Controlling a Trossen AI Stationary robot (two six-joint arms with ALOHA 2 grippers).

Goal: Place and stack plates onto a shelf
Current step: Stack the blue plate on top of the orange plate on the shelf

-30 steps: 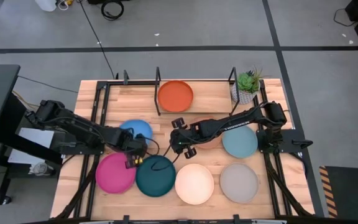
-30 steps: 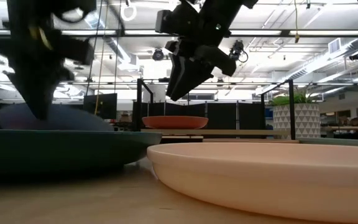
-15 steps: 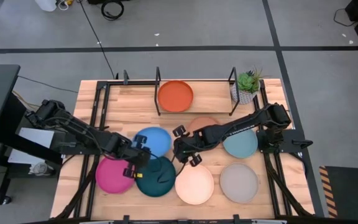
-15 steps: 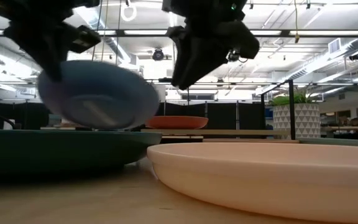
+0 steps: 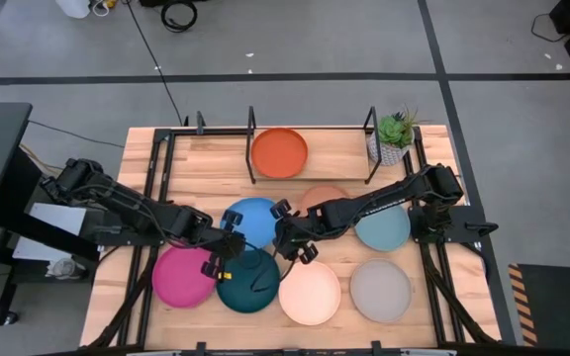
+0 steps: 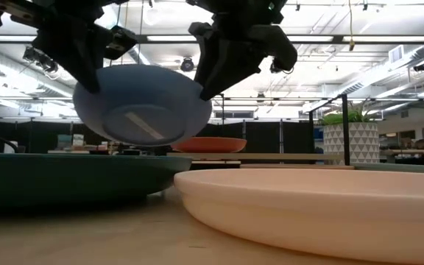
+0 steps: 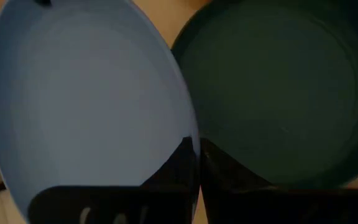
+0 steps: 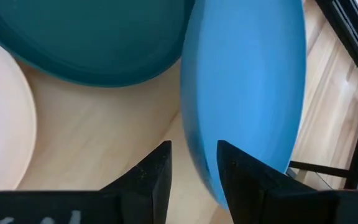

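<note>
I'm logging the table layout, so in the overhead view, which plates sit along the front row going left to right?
magenta plate → dark teal plate → cream plate → grey plate

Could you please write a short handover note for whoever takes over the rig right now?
Left gripper: shut on the rim of the round matte blue plate, holding it in the air, tilted, mid-table.
Right gripper: fingers open astride the blue plate's opposite rim, not yet closed.
Done: the round orange plate lies on the black-rod shelf with the pale wood board.
Left on the table: magenta plate, dark teal plate, cream plate, grey plate, light blue plate, and the tan plate partly under the right arm.
Next, probably: hand the blue plate over and stack it on the shelf.
</note>
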